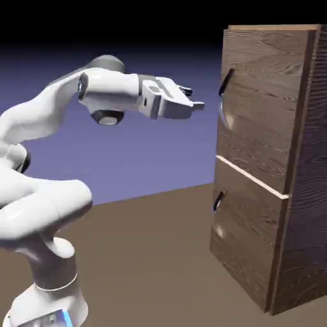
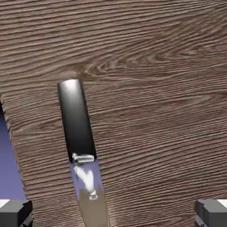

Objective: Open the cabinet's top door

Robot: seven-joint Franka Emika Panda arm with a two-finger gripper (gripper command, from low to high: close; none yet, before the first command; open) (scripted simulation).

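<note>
The cabinet [image 1: 300, 191] stands at the right of the exterior view, tall and dark brown with pale edges. Its top door [image 1: 262, 108] lies flush with the front and carries a short black bar handle [image 1: 225, 82] near its upper left edge. My gripper [image 1: 195, 101] hangs level, a short gap left of that handle and slightly lower, touching nothing. In the hand view the door's wood grain [image 2: 155, 111] fills the picture and the black handle [image 2: 76, 119] runs left of centre. The gripper [image 2: 113, 213] is open, its fingertips [image 2: 15, 212] wide apart with nothing between them.
Below the top door sits the shorter lower panel [image 1: 246, 246] with its own black handle [image 1: 218, 201]. The brown table [image 1: 147, 255] stretches between the robot base and the cabinet. A strip of blue backdrop [image 2: 6, 155] shows past the door's left edge.
</note>
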